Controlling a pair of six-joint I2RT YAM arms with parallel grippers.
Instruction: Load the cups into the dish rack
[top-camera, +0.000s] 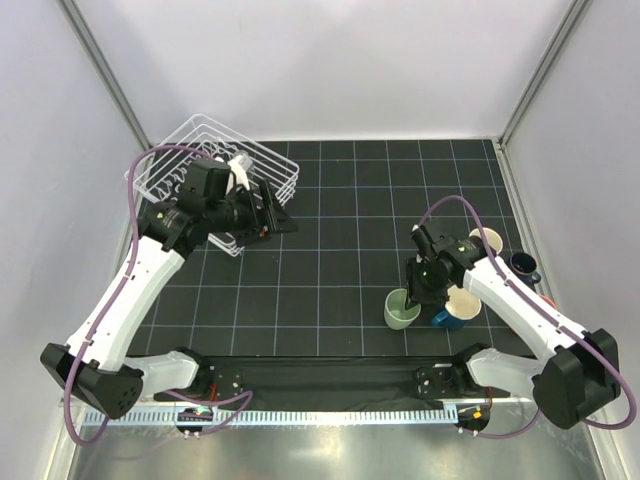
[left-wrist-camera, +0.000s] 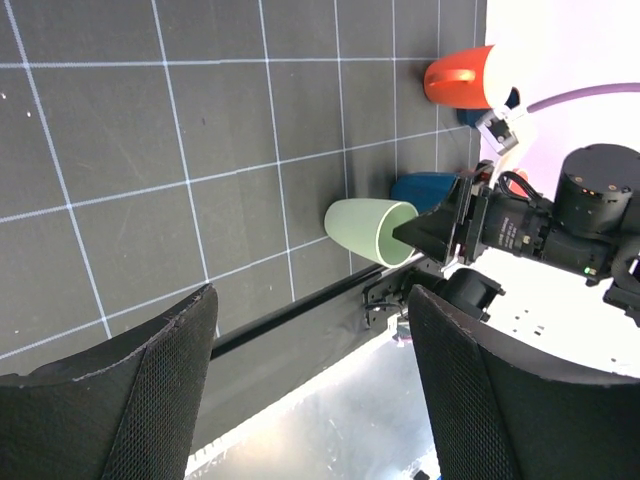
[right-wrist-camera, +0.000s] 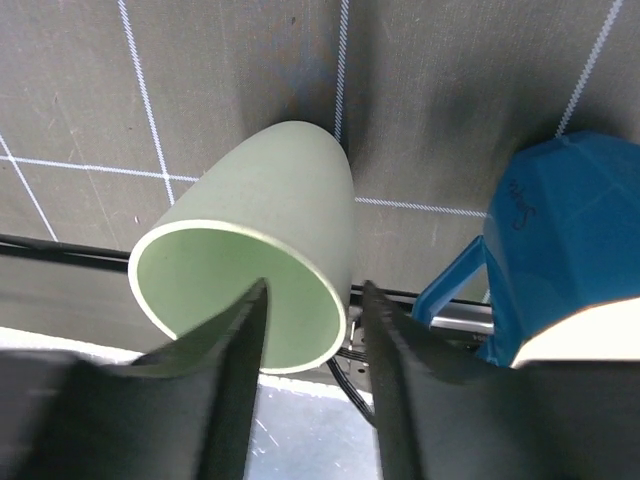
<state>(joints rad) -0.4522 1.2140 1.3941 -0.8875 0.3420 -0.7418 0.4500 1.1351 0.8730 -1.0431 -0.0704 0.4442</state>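
Observation:
A pale green cup (top-camera: 400, 311) stands on the black mat at the front right; it also shows in the right wrist view (right-wrist-camera: 270, 210) and the left wrist view (left-wrist-camera: 366, 228). My right gripper (top-camera: 417, 295) (right-wrist-camera: 312, 312) is open and straddles its rim, one finger inside and one outside. A blue mug (top-camera: 455, 314) (right-wrist-camera: 570, 230) stands right beside it. An orange cup (left-wrist-camera: 456, 78) (top-camera: 487, 241) and a dark blue mug (top-camera: 523, 265) are farther right. My left gripper (top-camera: 274, 212) (left-wrist-camera: 310, 400) is open and empty beside the white wire dish rack (top-camera: 172, 152).
The rack sits at the far left corner against the left wall. The right wall runs close behind the cups. A black bar and the metal front edge (left-wrist-camera: 300, 420) lie along the near side of the mat.

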